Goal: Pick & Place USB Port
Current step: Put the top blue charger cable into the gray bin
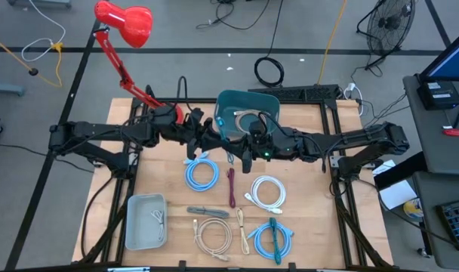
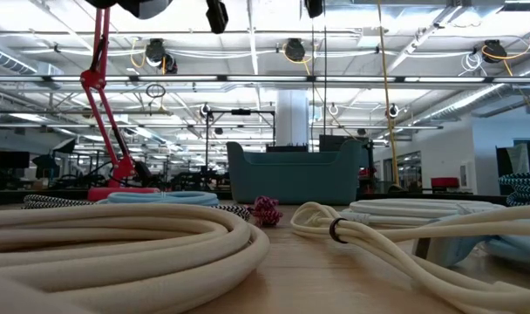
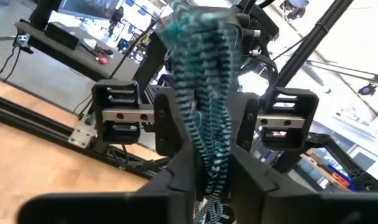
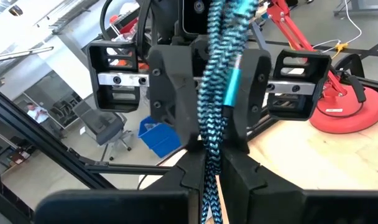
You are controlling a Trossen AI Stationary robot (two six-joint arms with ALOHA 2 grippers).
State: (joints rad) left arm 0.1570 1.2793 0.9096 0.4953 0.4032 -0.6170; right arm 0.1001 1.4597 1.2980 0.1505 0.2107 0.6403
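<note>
**Both claws pinching the same braided cable up by the bin**

You had a wooden surface sitting in a big open workshop with a grey floor, a red desk lamp standing at the far left corner and a floor fan off past the far right. Laid out on it were a light blue cable coil, a white coil, a cream coil, a teal-and-blue coil and a dark red cable between the blue and white ones. A grey tray sat near the front left with a small bit of cable in it, and a teal bin stood at the far middle with cable inside.

Both your arms met in the middle, just in front of that bin. Your left claw was pressed in on a blue-and-black braided USB cable, strands running up between its fingers. Your right claw was pinched tight on the same kind of braided cable, a light blue connector sleeve showing beside the braid. So the cable was held up off the surface between the two claws, near the bin and not in it.

From table height you mostly saw the cream and white coils up close, with the bin behind them.
</note>
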